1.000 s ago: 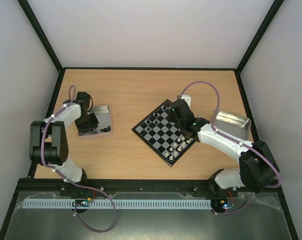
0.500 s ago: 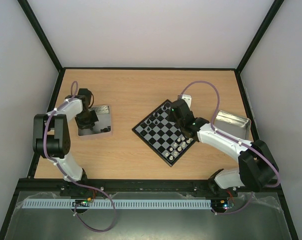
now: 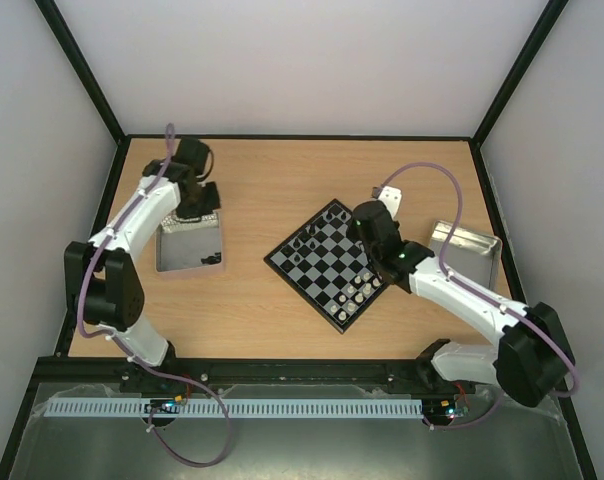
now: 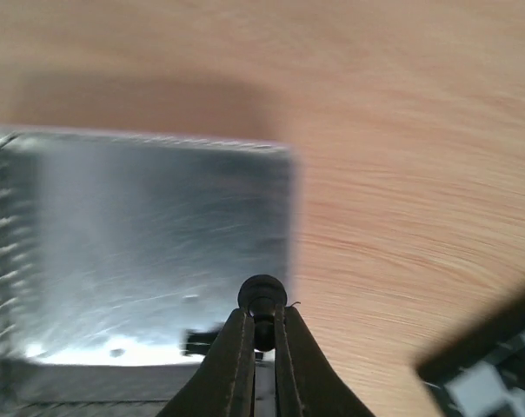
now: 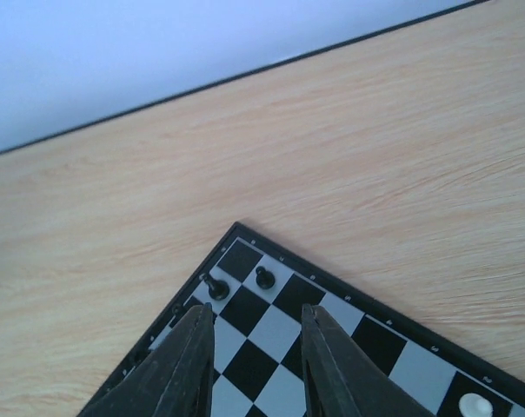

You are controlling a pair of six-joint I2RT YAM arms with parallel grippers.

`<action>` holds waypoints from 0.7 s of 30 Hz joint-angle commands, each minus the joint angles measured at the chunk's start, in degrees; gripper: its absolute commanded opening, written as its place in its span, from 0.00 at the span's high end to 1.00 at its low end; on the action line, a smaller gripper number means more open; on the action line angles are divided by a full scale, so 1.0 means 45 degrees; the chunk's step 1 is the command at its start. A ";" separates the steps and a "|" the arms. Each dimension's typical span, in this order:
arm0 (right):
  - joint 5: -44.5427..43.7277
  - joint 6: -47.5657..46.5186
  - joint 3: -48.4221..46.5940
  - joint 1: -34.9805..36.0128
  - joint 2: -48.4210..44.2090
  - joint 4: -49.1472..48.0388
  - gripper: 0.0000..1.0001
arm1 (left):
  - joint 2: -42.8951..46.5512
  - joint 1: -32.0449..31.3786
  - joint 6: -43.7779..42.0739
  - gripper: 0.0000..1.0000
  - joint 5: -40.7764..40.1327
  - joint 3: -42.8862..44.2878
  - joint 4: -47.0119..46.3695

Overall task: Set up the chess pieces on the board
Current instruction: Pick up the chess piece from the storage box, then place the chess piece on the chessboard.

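The board [image 3: 322, 268] lies turned like a diamond at mid-table. Black chess pieces [image 3: 307, 240] stand along its far-left side and white ones [image 3: 360, 292] along its near-right side. My left gripper [image 4: 262, 328] is shut on a small black round-headed piece [image 4: 262, 298], held above the left metal tray [image 4: 149, 234]. In the top view that gripper [image 3: 196, 196] hangs over the tray's far end. My right gripper [image 5: 256, 314] is open and holds nothing. It hovers above the board's corner, where two black pieces [image 5: 217, 287] stand; it shows in the top view [image 3: 363, 222] too.
A shiny metal tray [image 3: 190, 245] sits at the left of the table and a second one [image 3: 467, 250] at the right, behind the right arm. Black frame rails edge the table. A corner of the board [image 4: 497, 365] shows in the left wrist view.
My left gripper closed on the black piece in the tray and has risen toward the tray's far end. The right gripper drew back slightly to the right over the board.
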State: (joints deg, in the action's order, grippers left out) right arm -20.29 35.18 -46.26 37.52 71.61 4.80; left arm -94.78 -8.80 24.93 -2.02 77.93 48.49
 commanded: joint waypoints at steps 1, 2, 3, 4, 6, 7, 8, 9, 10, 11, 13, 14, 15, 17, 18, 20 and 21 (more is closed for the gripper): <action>-0.1760 0.0586 0.0661 0.0061 -0.0942 -0.0672 0.73 | -0.0266 -0.1998 0.0031 0.96 0.0800 0.1608 0.0853; -0.1997 0.0709 0.0821 0.0047 -0.1074 -0.0778 0.72 | -0.0510 -0.2438 0.0042 0.96 0.0974 0.2030 0.0900; -0.2212 0.0809 0.0956 0.0042 -0.1222 -0.0835 0.72 | -0.0801 -0.2808 0.0046 0.96 0.1223 0.2503 0.0967; -0.2373 0.0846 0.1063 0.0042 -0.1341 -0.0877 0.72 | -0.1104 -0.3218 0.0046 0.96 0.1503 0.2923 0.1015; -0.2600 0.0847 0.1301 0.0042 -0.1608 -0.0972 0.72 | -0.1742 -0.4006 0.0080 0.96 0.2055 0.3684 0.0877; -0.2707 0.0880 0.1448 0.0042 -0.1716 -0.1003 0.71 | -0.2027 -0.4398 0.0053 0.96 0.2256 0.4016 0.0776; -0.2796 0.0916 0.1561 0.0042 -0.1806 -0.1002 0.71 | -0.2309 -0.4725 0.0067 0.96 0.2269 0.4292 0.0637; -0.2854 0.0944 0.1627 0.0042 -0.1900 -0.0980 0.71 | -0.2579 -0.5035 0.0142 0.95 0.2227 0.4565 0.0507; -0.2895 0.0978 0.1701 0.0042 -0.1994 -0.0963 0.71 | -0.2862 -0.5298 0.0158 0.95 0.2276 0.4871 0.0420; -0.2959 0.1021 0.1752 0.0042 -0.2080 -0.0887 0.71 | -0.3200 -0.5507 0.0109 0.95 0.2343 0.5231 0.0382; -0.3161 0.1092 0.1917 0.0042 -0.2274 -0.0774 0.71 | -0.3870 -0.5853 0.0105 0.94 0.2414 0.5882 0.0377; -0.3339 0.1148 0.2013 0.0029 -0.2403 -0.0710 0.71 | -0.4200 -0.5994 0.0105 0.94 0.2521 0.6168 0.0353; -0.3524 0.1221 0.2108 0.0023 -0.2499 -0.0643 0.70 | -0.4604 -0.6116 0.0105 0.94 0.2666 0.6441 0.0307; -0.3952 0.1378 0.2271 0.0022 -0.2730 -0.0423 0.70 | -0.5173 -0.6380 0.0090 0.94 0.2977 0.6889 0.0161; -0.4119 0.1413 0.2355 0.0020 -0.2848 -0.0344 0.70 | -0.5395 -0.6492 0.0086 0.94 0.3063 0.7119 0.0086; -0.4384 0.1430 0.2549 0.0003 -0.3137 -0.0311 0.70 | -0.5802 -0.6719 0.0095 0.94 0.3143 0.7514 -0.0113; -0.4480 0.1424 0.2632 0.0003 -0.3262 -0.0313 0.70 | -0.5987 -0.6831 0.0104 0.93 0.3206 0.7610 -0.0263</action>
State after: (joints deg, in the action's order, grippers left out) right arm -34.28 39.75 -36.27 37.52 59.53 2.48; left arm -119.17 -38.11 25.10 10.13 108.77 48.42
